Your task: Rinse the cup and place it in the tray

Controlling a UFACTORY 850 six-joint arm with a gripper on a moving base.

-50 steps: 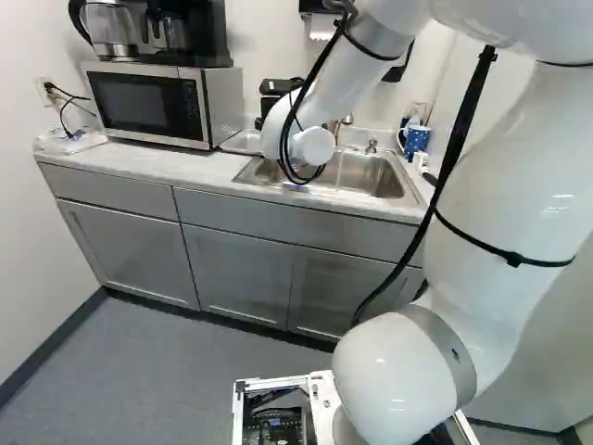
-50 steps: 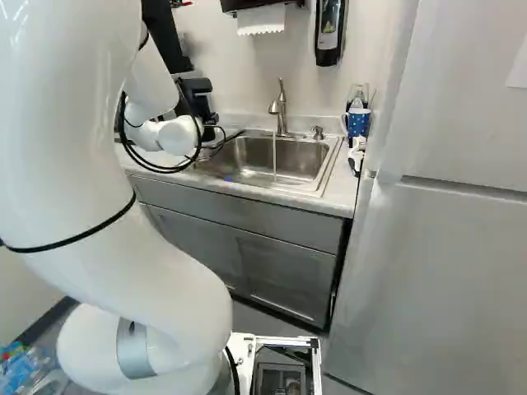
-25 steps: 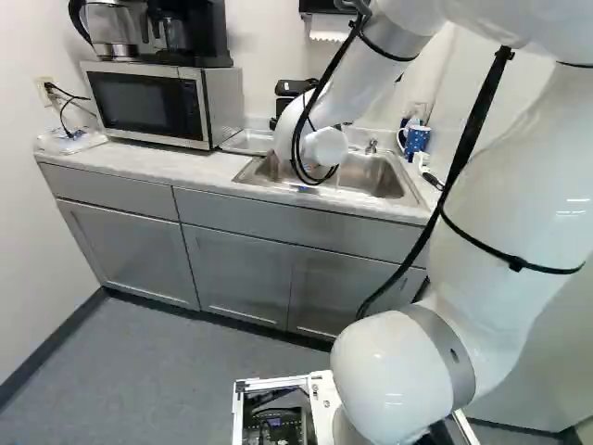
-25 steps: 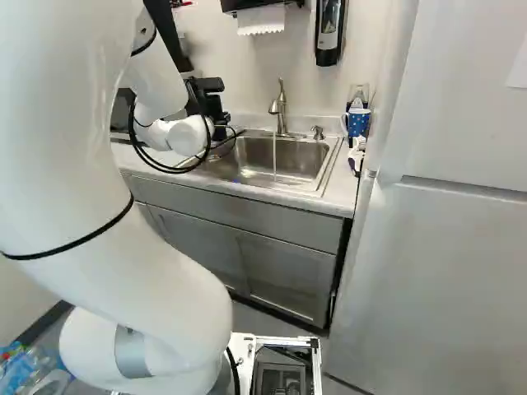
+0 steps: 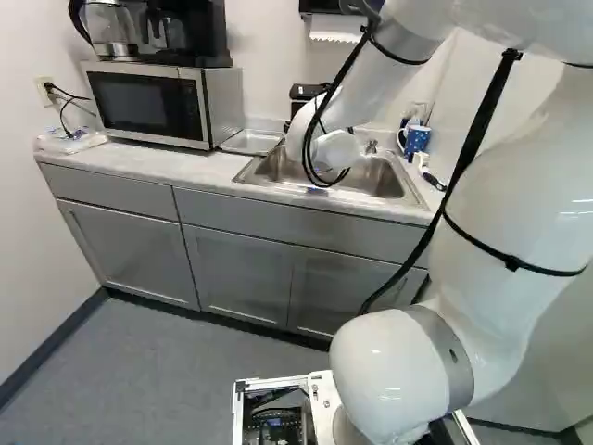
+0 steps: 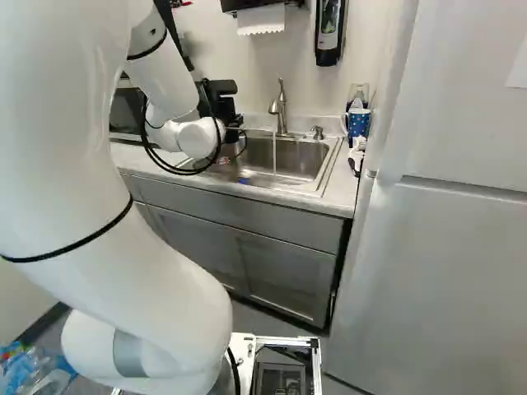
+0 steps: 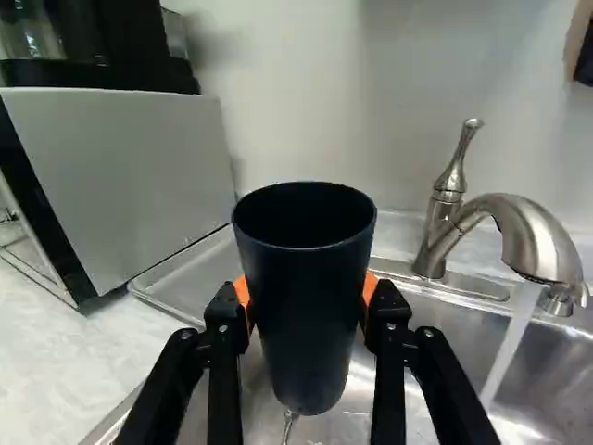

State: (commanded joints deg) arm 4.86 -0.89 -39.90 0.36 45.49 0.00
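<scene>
In the right base view the gripper point(image 6: 221, 92) is partly hidden behind my arm's wrist, over the left part of the sink point(image 6: 323, 164). Seen from the wrist, the gripper point(image 7: 306, 301) is shut on a dark cup point(image 7: 306, 324), an orange pad against either side. The cup stands upright, its open mouth up, above the sink's edge. Water point(image 7: 512, 343) runs from the faucet point(image 7: 533, 236) beside the cup, not touching it. A shallow metal tray point(image 5: 250, 141) lies on the counter between microwave and sink; the wrist view shows the tray point(image 7: 181, 278) behind the cup.
The microwave point(image 5: 148, 104) with a coffee maker point(image 5: 190, 32) on top stands left of the tray. A blue dotted mug point(image 6: 358, 123) is at the sink's right, near the fridge point(image 6: 436, 263). A soap dispenser point(image 6: 329, 33) hangs on the wall.
My arm's wrist has moved rightward over the sink, closer to the faucet, carrying the gripper along. More of the tray shows in the left base view. The base has not moved.
</scene>
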